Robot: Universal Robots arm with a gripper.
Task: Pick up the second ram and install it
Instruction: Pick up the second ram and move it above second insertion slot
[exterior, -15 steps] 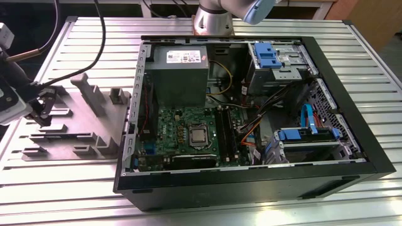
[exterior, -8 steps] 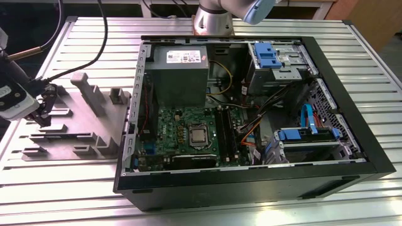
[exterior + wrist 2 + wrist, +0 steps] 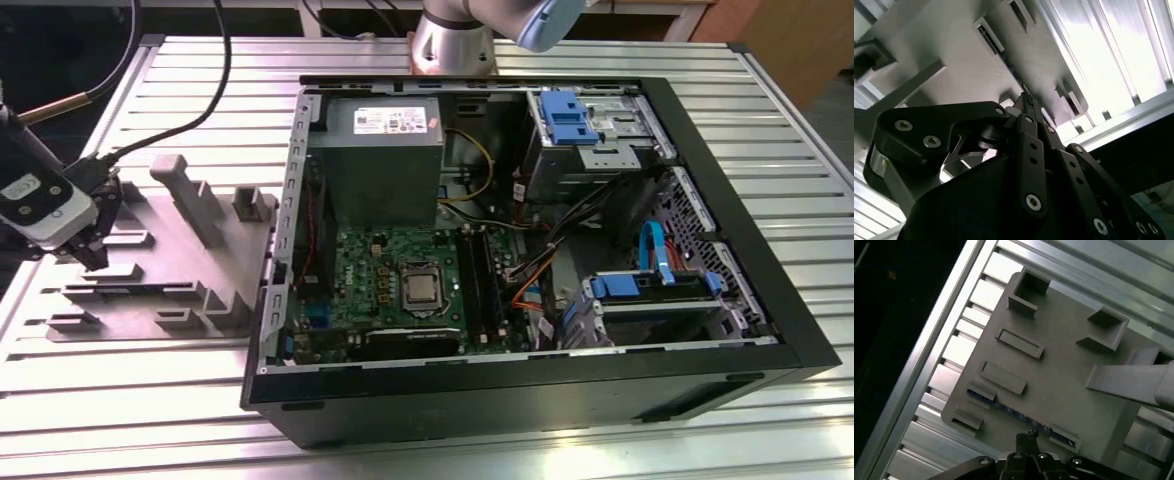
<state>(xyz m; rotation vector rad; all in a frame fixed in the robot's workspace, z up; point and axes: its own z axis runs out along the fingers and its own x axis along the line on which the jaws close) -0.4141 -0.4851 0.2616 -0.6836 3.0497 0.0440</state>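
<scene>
Pincer closed over the RAM fixture

The gripper has its jaws drawn together, tips just above the second ram, which lies seated between two brackets at the near edge of the grey fixture plate. The plate sits on the slatted table, at the exterior view's left of the open computer case.

The exterior view looks steeply down from well back, covering the grey fixture plate and the computer case beside it. Both wrist views sight along the gripper onto that plate, close up.
</scene>
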